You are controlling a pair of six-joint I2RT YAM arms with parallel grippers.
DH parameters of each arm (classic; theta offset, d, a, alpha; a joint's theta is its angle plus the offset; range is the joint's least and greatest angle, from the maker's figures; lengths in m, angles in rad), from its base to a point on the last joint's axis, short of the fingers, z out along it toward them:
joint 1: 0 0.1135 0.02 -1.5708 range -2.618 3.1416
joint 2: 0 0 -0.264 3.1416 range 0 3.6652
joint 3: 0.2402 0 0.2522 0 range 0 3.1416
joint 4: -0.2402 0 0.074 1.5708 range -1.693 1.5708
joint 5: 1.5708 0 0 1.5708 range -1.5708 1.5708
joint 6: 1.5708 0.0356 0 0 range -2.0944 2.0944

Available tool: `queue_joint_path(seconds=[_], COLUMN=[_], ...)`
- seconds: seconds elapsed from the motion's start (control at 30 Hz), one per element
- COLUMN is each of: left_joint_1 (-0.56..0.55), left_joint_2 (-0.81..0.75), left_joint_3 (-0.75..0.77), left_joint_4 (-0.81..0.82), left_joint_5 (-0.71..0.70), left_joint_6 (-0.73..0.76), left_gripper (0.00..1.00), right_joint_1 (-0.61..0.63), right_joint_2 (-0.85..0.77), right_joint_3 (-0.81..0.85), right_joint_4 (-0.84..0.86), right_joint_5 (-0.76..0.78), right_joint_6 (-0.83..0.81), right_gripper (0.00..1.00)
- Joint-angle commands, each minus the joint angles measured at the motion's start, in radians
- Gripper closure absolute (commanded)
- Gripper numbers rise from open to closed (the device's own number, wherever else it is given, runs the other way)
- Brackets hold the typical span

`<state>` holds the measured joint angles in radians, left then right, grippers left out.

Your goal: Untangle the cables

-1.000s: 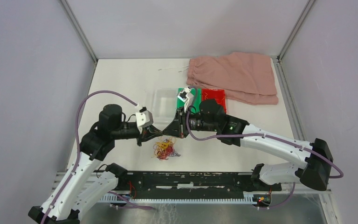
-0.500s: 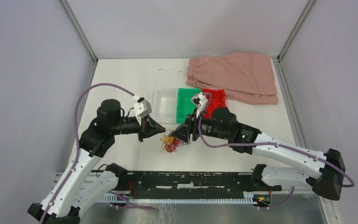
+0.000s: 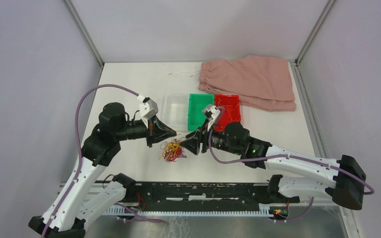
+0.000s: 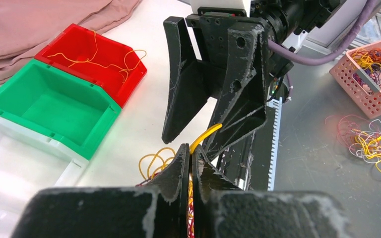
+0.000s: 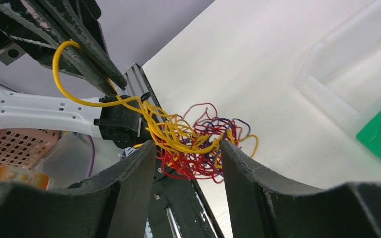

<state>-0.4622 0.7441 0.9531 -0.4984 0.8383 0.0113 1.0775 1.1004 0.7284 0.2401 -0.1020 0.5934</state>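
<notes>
Pinching 1 yellow wire (image 4: 206, 134) between fully closed fingers, the left gripper (image 4: 190, 148) sits just left of the clump of cables (image 3: 172, 150). The wire loops from it down into the clump. The right gripper (image 5: 186, 146) faces it from just right of the clump, its 2 fingers partly open and gripping nothing. Its wrist view shows yellow, red and dark blue strands bunched at the gap between the fingers, though I cannot tell whether any touch them. The clump is over the white table (image 3: 129, 84), near its front edge. Just beyond the clump stand 3 bins in a row: a clear bin (image 3: 173, 110), a green bin (image 3: 199, 110), and a red bin (image 3: 228, 106) with a yellow strand (image 4: 94, 54) inside. Farther beyond the clump, to the right, lies a folded pink cloth (image 3: 250, 79), its white drawstring (image 3: 183, 73) trailing left. Grey walls enclose the table.
</notes>
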Motion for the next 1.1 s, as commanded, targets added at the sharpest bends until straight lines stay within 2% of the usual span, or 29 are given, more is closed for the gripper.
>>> queue_joint_path(seconds=[0.0,0.2,0.47,0.9,1.07], left_joint_1=[0.001,0.001,0.001,0.002,0.000], left_joint_2=[-0.007,-0.022,-0.047,-0.055,-0.053], left_joint_3=[0.027,0.022,0.013,0.010,0.025], left_joint_4=[0.055,0.067,0.078,0.058,0.040], left_joint_5=[-0.017,-0.102,-0.132,-0.147,-0.147], left_joint_6=[-0.056,-0.064,-0.068,-0.051,-0.042], left_gripper=[0.97,0.97,0.97,0.97,0.97], right_joint_1=[0.062,0.169,0.207,0.208,0.207], right_joint_2=[0.017,0.023,0.031,0.098,0.117], right_joint_3=[0.025,0.037,0.052,0.120,0.143], right_joint_4=[0.117,0.178,0.235,0.264,0.253], right_joint_5=[0.123,0.293,0.482,0.380,0.430], right_joint_6=[-0.073,-0.176,-0.204,-0.200,-0.199], right_gripper=[0.41,0.41,0.43,0.43,0.44])
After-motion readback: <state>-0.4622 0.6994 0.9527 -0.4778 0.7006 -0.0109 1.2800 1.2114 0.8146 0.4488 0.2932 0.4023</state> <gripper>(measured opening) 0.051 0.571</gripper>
